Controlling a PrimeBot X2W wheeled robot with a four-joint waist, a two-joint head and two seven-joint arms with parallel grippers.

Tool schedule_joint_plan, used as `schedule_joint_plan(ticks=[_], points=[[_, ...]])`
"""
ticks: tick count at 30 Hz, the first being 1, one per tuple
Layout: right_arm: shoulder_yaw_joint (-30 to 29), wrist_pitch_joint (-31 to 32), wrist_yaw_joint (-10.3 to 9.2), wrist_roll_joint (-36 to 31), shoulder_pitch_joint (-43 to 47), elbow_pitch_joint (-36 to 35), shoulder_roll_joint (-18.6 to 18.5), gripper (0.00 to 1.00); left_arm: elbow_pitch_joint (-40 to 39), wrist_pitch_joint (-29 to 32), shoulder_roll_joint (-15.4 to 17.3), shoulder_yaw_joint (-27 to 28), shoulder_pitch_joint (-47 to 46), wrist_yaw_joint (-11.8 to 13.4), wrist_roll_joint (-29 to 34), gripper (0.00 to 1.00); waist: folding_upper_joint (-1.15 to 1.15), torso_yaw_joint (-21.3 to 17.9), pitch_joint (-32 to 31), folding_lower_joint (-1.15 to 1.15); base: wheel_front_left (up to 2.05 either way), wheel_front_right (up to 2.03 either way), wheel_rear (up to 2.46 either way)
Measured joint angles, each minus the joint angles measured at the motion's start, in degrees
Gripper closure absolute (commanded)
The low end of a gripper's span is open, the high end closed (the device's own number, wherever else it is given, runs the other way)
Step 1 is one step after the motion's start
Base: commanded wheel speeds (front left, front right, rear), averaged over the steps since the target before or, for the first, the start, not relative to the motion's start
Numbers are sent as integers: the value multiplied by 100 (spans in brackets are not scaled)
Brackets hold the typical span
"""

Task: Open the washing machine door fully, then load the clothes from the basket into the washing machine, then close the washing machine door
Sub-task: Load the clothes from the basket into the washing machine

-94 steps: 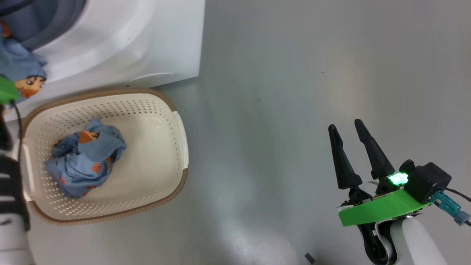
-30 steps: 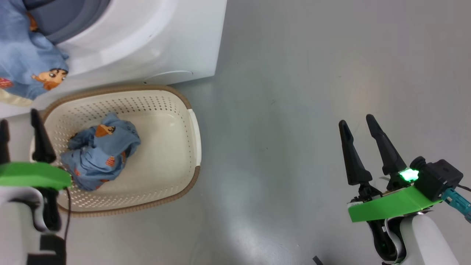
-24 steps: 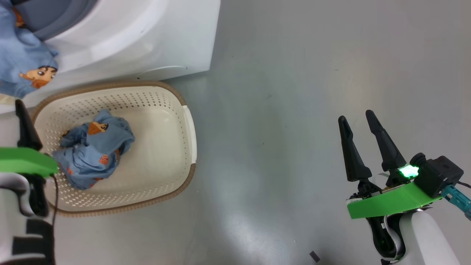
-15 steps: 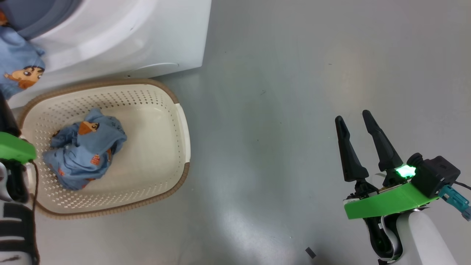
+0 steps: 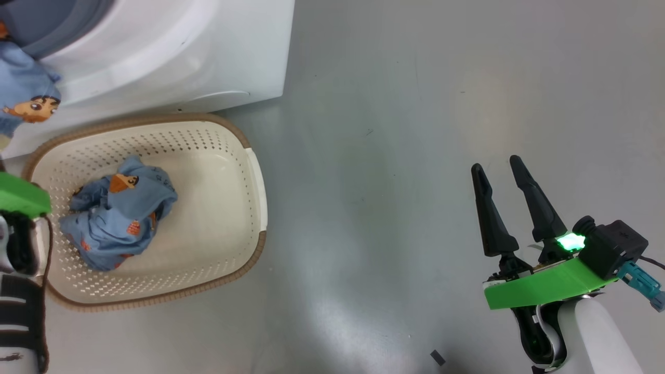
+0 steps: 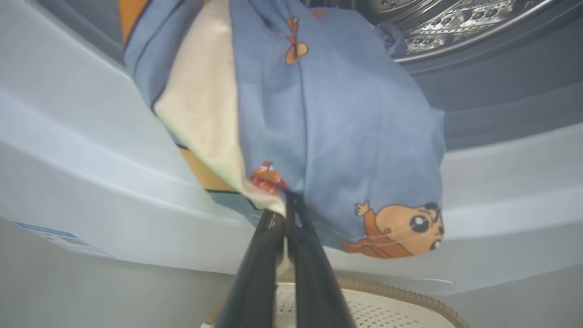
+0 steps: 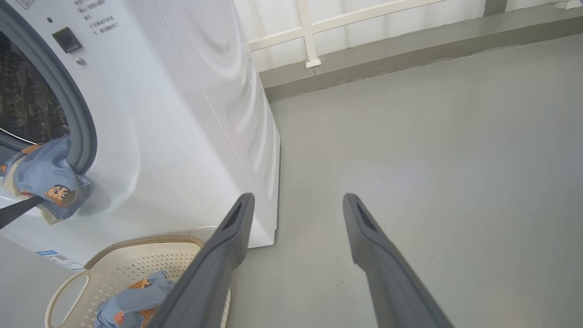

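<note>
One light-blue garment [image 6: 346, 118] hangs out of the washing machine [image 5: 171, 57] over the grey gasket, below the steel drum [image 6: 460, 20]. My left gripper [image 6: 286, 205] is shut on its lower hem. The same garment [image 7: 45, 175] shows in the right wrist view with a dark left finger [image 7: 18, 210] at its bottom edge. The second garment [image 5: 117, 218] lies crumpled in the left half of the cream basket [image 5: 249, 208], on the floor against the machine's front. My right gripper [image 5: 499, 166] hovers open over bare floor, far right of the basket. The washing machine door is out of view.
My left arm's green bracket [image 5: 21, 195] sits over the basket's left end. A blue label [image 6: 59, 237] is stuck low on the machine's front. Grey floor [image 5: 389, 130] stretches right of the machine, and a white-framed wall [image 7: 364, 23] stands behind a low ledge.
The head view has swung slightly. My left gripper's open fingers, seen by the basket's left end a second ago, have shut on the hanging garment. The right arm and basket garment are unchanged.
</note>
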Motion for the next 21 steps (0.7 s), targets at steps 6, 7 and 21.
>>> schedule_joint_plan(ticks=[6,7,21], points=[[1,0,1,-34,0,3,5,0,-460,0,14,-427,90,0,-331,100,0,71,-53,0,0,0,0],[0,0,0,-34,0,4,5,0,-583,0,14,-486,144,0,-382,100,0,85,-68,0,0,0,0],[90,0,0,-33,2,43,10,0,-1549,0,59,-913,356,0,-670,100,0,195,-194,0,0,0,0]])
